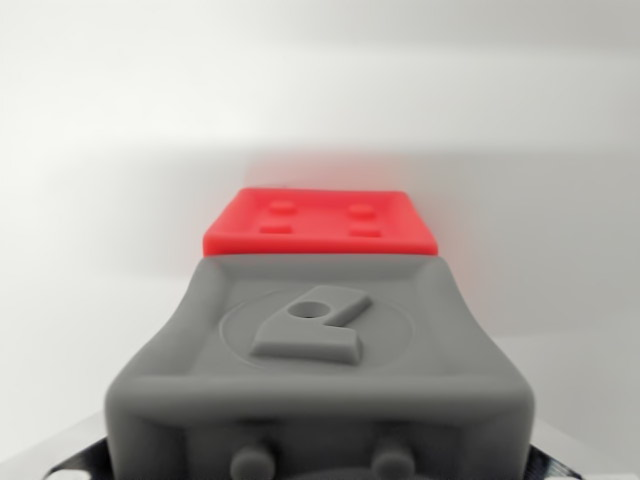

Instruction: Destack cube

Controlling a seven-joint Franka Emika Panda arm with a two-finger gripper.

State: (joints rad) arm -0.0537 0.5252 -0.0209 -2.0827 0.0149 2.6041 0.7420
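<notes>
One view only, and it leaves the jaws unclear: the gripper (pixel 322 462) shows merely as a grey moulded housing filling the lower middle of the wrist view, its bottom edge cut off by the frame, and no fingertips can be picked out, so whether the jaws are spread or closed I cannot tell. Two small rounded studs sit on the housing's near face. Its top slopes away from the camera and carries a shallow circular recess with a raised, angular emblem pierced by a small round hole. The material looks matte, like rubber or soft plastic, with rounded corners.

Just beyond the housing's far edge lies the red cube (pixel 322 222). Only its upper face and a thin strip of its front side are visible; everything lower is hidden behind the grey body, so what it rests on cannot be seen. That face is smooth, glossy plastic with four low studs.

Around them spreads a pale, blurred surface (pixel 90 200), featureless and softly shadowed.
</notes>
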